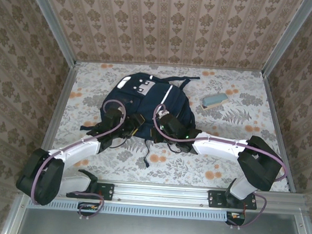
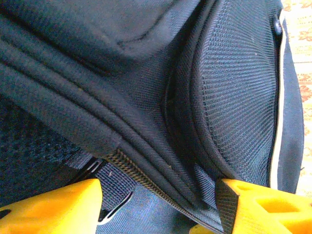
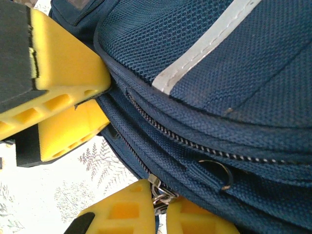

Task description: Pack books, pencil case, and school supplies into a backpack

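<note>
The navy backpack (image 1: 146, 97) lies flat at the table's middle, white stripes and grey patches on its far end. At its near left edge my left gripper (image 1: 129, 127) stands open. In the left wrist view its yellow fingers (image 2: 53, 207) straddle the backpack's zipper seam (image 2: 146, 178) without pinching it. My right gripper (image 3: 163, 197) is at the near right edge, shut on a metal zipper pull (image 3: 161, 187). A small teal pencil case (image 1: 213, 101) lies on the table to the right of the backpack. The books are out of view.
Dark straps (image 1: 186, 80) trail from the backpack's far end. Wallpapered walls (image 1: 167, 27) with metal frame posts close in the floral tabletop (image 1: 235, 128) on three sides. The left gripper's yellow fingers (image 3: 58, 78) sit close to my right gripper in the right wrist view.
</note>
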